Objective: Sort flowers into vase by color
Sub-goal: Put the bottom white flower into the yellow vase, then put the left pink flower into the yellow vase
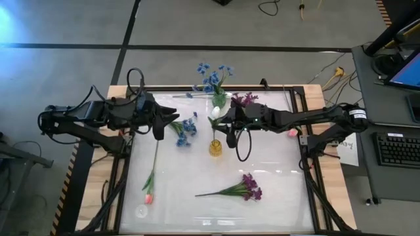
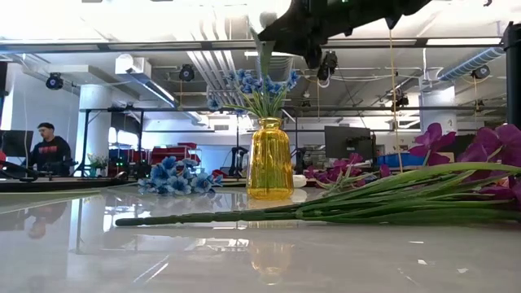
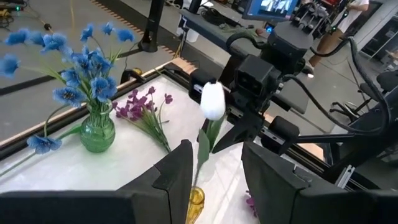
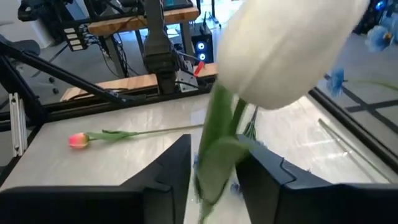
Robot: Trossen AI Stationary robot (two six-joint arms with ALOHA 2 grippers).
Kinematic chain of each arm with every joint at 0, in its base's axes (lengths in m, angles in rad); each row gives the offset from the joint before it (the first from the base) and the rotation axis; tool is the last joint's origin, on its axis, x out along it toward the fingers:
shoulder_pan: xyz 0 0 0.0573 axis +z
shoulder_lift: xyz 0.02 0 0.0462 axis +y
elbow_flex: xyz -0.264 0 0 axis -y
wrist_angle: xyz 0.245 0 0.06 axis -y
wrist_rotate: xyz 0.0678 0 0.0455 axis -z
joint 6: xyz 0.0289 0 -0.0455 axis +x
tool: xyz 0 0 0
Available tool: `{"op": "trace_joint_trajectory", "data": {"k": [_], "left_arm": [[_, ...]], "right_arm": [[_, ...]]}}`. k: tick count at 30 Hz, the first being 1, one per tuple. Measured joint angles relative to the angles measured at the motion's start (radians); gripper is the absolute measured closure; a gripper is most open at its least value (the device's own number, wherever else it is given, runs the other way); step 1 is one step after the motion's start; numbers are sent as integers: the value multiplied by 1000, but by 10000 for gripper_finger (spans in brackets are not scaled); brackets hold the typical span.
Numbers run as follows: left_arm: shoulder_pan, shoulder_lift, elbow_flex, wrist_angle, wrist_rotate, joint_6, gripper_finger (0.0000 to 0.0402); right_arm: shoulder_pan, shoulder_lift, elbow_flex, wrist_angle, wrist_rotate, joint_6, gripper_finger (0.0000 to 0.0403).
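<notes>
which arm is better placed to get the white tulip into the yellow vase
Right. Its tool has the white tulip stem between its fingers just above the yellow vase. The left tool is off to the side, holding nothing.

We see a keyboard at the right edge of the overhead frame, on a dark desk. A yellow cable lies on the grey floor, upper right. In the low view, a person sits at far left; a monitor stands right of centre.
</notes>
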Motion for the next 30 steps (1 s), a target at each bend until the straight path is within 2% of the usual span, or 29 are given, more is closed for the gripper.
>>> {"op": "trace_joint_trajectory", "data": {"k": [6,12,17,22,30], "left_arm": [[0,0,0,-136,36,-138,274],[-20,27,-10,-430,118,-431,274],[-51,93,-45,-672,242,-656,272],[-91,153,-147,-671,304,-745,253],[-94,204,-380,-477,409,-823,226]], "right_arm": [[0,-35,0,-96,0,52,242],[0,-109,0,-247,0,142,208],[8,-153,0,-316,-1,190,193],[26,-167,0,-335,-1,217,190],[50,-171,0,-368,-1,290,183]]}}
